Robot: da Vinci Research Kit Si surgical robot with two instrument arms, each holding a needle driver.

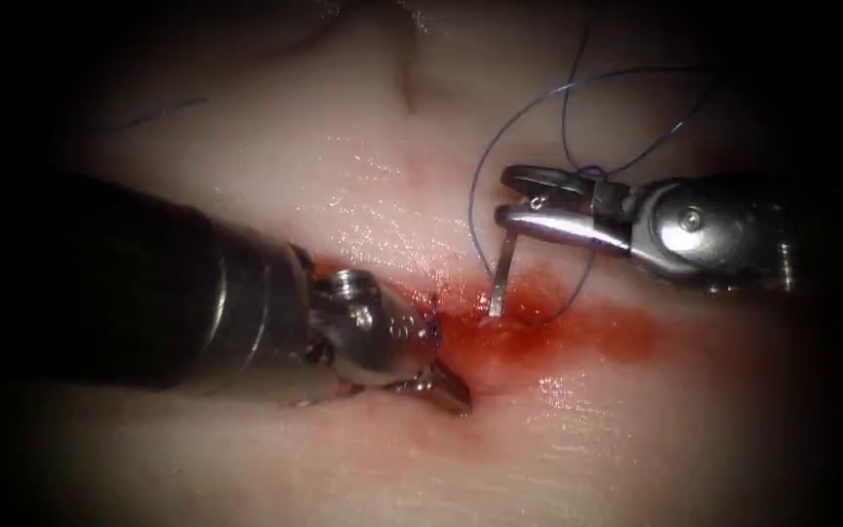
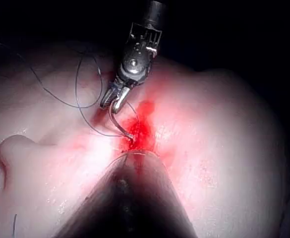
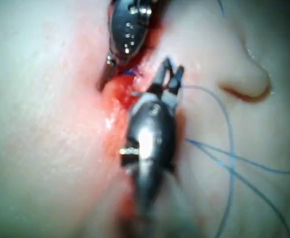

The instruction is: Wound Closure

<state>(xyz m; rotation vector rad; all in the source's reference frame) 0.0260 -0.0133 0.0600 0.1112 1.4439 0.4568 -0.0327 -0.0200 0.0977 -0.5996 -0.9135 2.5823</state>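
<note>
My right tool (image 1: 517, 200) reaches in from the right with its jaws open around the curved needle (image 1: 502, 273) near its rear end. The needle points down and its tip enters the tissue (image 1: 343, 176) at the red, wet cut (image 1: 578, 327), on the cut's right part. Blue thread (image 1: 539, 102) loops up behind the right tool. My left tool (image 1: 444, 356) rests at the cut's left end, jaws open, one jaw pressed on the tissue, nothing held. The left wrist view shows the needle (image 2: 119, 124) curving from the right tool (image 2: 112, 101) into the red spot.
Red fluid (image 1: 626, 332) spreads along the cut to the right. A skin fold (image 1: 407, 83) lies at the back. A loose piece of blue thread (image 1: 153, 115) lies far left. Thread strands (image 3: 229, 148) trail beside the right tool.
</note>
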